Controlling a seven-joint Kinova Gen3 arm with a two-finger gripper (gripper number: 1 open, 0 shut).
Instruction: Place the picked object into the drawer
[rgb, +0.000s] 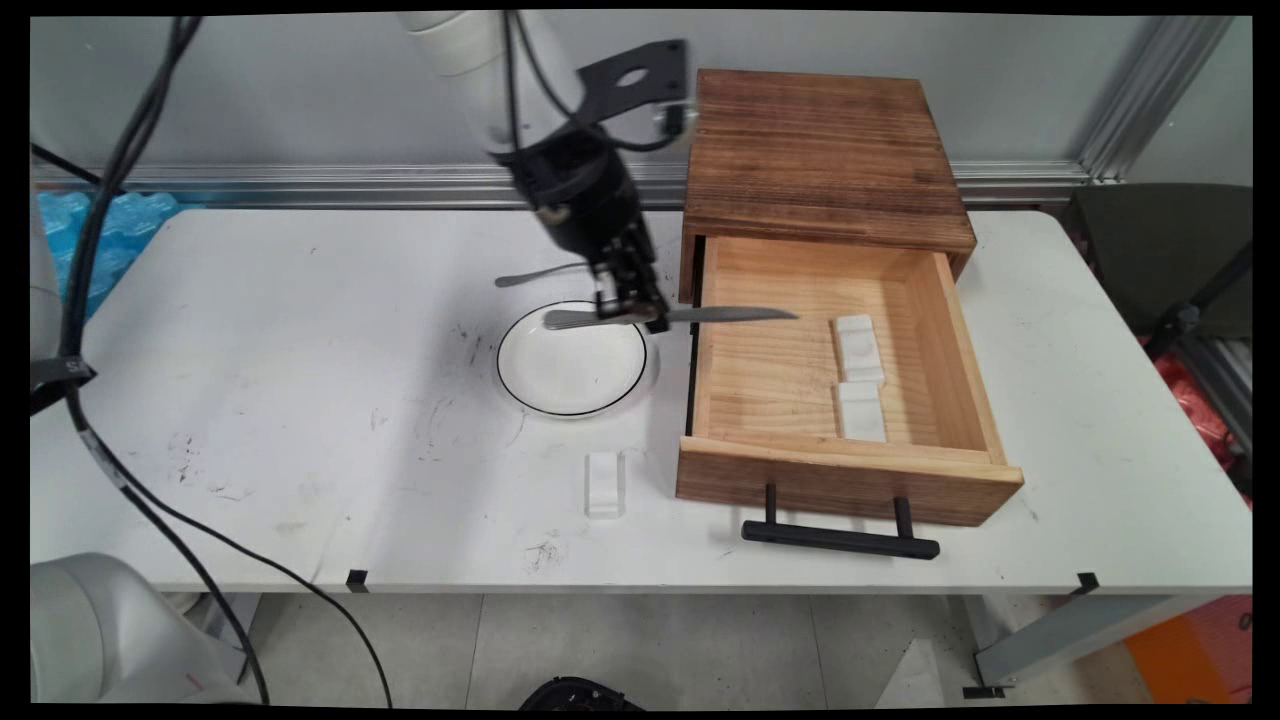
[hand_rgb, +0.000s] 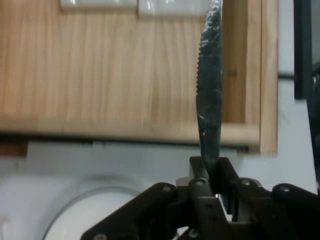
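Main view: the gripper (rgb: 630, 310) hangs just left of centre, tilted down from the arm at upper centre. Its fingers (rgb: 622, 300) are narrow, pinched on a knife (rgb: 740, 315) held level in the air. The handle end pokes out left over the plate (rgb: 505, 350), and the blade reaches right across the left wall of the open drawer (rgb: 850, 485), so the tip hovers over the drawer's floor, clear of the wood. Two white blocks (rgb: 858, 345) lie end to end along the drawer's right side, just right of the tip. Behind the gripper a second utensil (rgb: 535, 276) lies on the bench (rgb: 300, 350). A white block (rgb: 604, 485) stands near the drawer's lower left corner.

Hand view: the gripper (hand_rgb: 215, 187) rises from the bottom edge, fingers (hand_rgb: 227, 170) shut against the knife (hand_rgb: 210, 100), which runs straight up the frame with its serrated edge to the left. The drawer (hand_rgb: 125, 130) fills the upper half, its wall crossing under the blade; the white blocks (hand_rgb: 100, 4) show at the top edge. The plate (hand_rgb: 65, 212) curves at lower left.
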